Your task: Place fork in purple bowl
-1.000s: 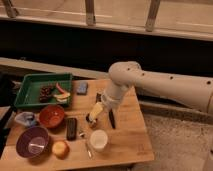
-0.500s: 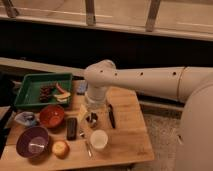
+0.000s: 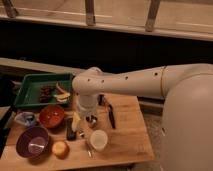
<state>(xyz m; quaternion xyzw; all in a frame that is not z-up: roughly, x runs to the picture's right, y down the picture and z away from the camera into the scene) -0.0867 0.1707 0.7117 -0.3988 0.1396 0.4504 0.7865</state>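
gripper (image 3: 90, 120) farther left, by white cup (image 3: 98, 139) (food (image 3: 52, 93) in tray (image 3: 27, 92))

Purple bowl (image 3: 33, 142), green tray (image 3: 30, 82) — pale end effector (image 3: 89, 120) over tan table (image 3: 131, 135).

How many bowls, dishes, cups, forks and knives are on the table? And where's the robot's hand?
Bowls: 2, the purple bowl and the red bowl
Dish: 1
Cup: 1
Fork: 1
Knife: 1
Total: 6
The gripper hangs over the table, between the red bowl and the knife.
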